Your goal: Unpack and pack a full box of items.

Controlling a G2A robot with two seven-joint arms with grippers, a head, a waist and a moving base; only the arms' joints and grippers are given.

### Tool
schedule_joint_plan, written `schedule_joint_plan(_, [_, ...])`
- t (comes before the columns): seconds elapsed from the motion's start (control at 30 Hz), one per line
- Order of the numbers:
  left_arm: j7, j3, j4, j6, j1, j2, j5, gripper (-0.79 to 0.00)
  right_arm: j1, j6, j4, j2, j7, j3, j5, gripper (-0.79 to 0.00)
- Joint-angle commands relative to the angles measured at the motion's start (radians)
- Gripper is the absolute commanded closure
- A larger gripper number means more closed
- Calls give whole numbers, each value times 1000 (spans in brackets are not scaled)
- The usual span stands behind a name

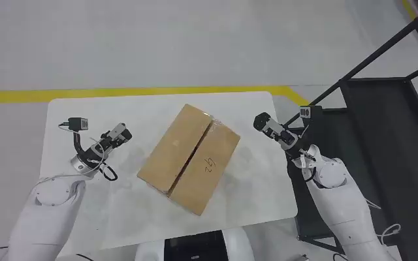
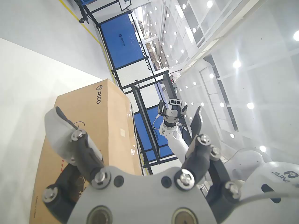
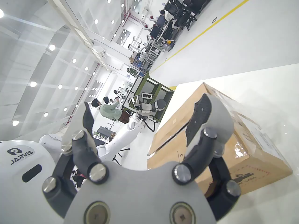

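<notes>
Two grippers flank one cardboard box (image 1: 189, 158) on a white table (image 1: 78, 117), and neither holds anything. The left gripper (image 1: 123, 134) hangs over the table's left part, nearer the left edge than the middle. It points toward the box and is well apart from it. In the left wrist view its fingers (image 2: 58, 122) are spread wide, with the box's side face showing between them.

The box lies in the middle of the table, turned at a slant to the edges, with one corner toward the far edge and another close to the near edge. Its top flaps are folded shut along a centre seam (image 1: 196, 153). Clear tape (image 1: 213, 121) glints at the seam's far end, and a handwritten mark (image 1: 209, 164) sits on the right flap.

The right gripper (image 1: 264, 122) hangs over the table's right edge, toward the far right corner, near the box but not touching it. In the right wrist view its fingers (image 3: 201, 113) are also spread wide.

A black metal frame (image 1: 379, 111) stands just beyond the table's right edge.
</notes>
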Motion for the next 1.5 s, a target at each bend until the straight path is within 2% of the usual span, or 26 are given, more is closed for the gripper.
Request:
schedule_joint_plan(0.0, [0, 0, 0, 0, 0, 0, 0, -785, 0, 0, 0, 0, 0, 0, 0, -785])
schedule_joint_plan(0.4, [0, 0, 0, 0, 0, 0, 0, -785, 5, 18, 8, -3, -8, -21, 1, -785])
schedule_joint_plan(0.67, [0, 0, 0, 0, 0, 0, 0, -785, 137, 8, 254, -14, -32, -88, -145, -785])
schedule_joint_plan(0.93, [0, 0, 0, 0, 0, 0, 0, -785, 269, -49, 478, -40, -39, -205, -192, -785])
schedule_joint_plan(1.07, [0, 0, 0, 0, 0, 0, 0, -785, 312, -77, 530, -55, -1, -260, -139, -785])
schedule_joint_plan(1.2, [0, 0, 0, 0, 0, 0, 0, -785, 329, -86, 552, -60, 94, -293, -70, -785])
schedule_joint_plan(1.47, [0, 0, 0, 0, 0, 0, 0, -785, 292, -65, 521, -41, 252, -271, -6, -785])
